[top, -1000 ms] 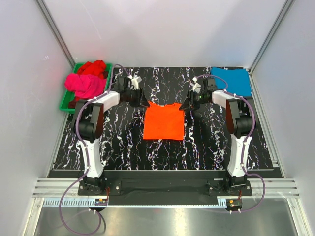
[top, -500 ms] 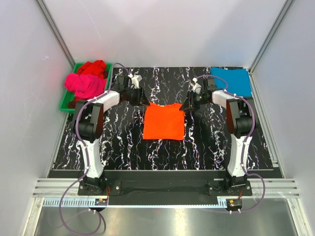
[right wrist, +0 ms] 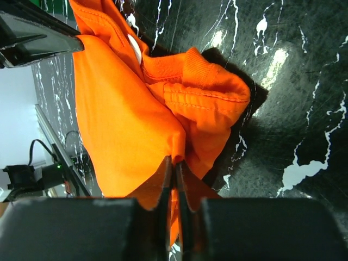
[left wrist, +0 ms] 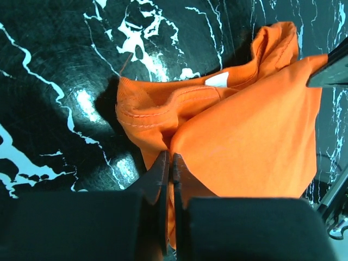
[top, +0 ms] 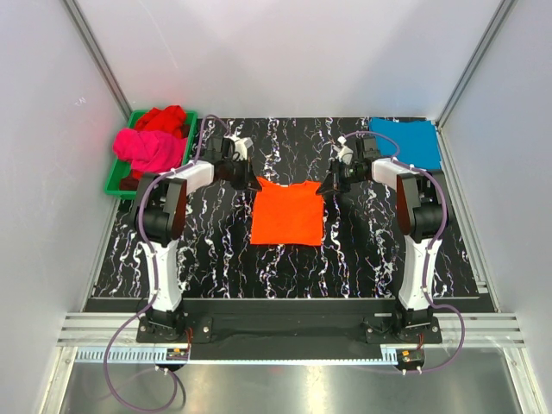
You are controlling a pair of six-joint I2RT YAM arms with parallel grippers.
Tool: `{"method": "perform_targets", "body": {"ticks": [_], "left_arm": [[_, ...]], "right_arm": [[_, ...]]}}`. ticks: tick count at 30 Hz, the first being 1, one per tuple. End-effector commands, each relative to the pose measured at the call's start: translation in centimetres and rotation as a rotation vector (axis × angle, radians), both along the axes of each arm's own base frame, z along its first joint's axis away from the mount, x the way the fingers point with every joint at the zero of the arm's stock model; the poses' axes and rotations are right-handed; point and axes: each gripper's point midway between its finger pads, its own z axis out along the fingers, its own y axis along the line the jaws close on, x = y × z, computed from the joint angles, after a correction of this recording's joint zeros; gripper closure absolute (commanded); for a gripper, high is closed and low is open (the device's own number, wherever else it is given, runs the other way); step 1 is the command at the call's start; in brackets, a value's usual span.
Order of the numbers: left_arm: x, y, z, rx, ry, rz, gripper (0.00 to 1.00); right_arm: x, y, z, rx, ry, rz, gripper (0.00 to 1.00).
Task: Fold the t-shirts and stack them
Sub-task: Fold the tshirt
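Lying flat near the middle of the table (top: 216,250), the orange shirt (top: 287,216) is undergoing a fold. This is judged to be the lengthwise one, bringing the neck end down to the hem, since its sleeves are not showing from above. The blue shirt (top: 405,143) is resting flat at the far right corner, well apart, and is probably serving as the base of the stack. The tray (top: 114,188) is sitting at the far left edge, holding the pink shirt (top: 151,148) and red shirt (top: 164,118), both bunched and waiting.

The left gripper (left wrist: 168,159) is pinching the orange shirt's far left corner, its jaws almost together with a thin fold of cloth between them. The right gripper (right wrist: 173,162) is doing the same at the far right corner. The cloth around the white label (left wrist: 217,80) is bunching between the two grips.

The next move is calling for both grippers to be lifting together, just clear of the table. They should then be travelling toward the near hem at an equal pace, so that the far edge is staying straight. Open table is lying on the near side and on both flanks of the orange shirt, giving room. The side walls (top: 52,198) are standing well off.
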Motion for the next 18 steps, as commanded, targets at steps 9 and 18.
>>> {"method": "perform_targets", "body": {"ticks": [9, 18], "left_arm": [[0.4, -0.4, 6.6, -0.039, -0.127, 0.012, 1.0], [-0.1, -0.1, 7.1, -0.026, -0.134, 0.018, 0.75]], "right_arm": [[0.7, 0.9, 6.3, 0.0, -0.152, -0.015, 1.0], [-0.2, 1.4, 6.9, 0.005, -0.162, -0.017, 1.0]]}}
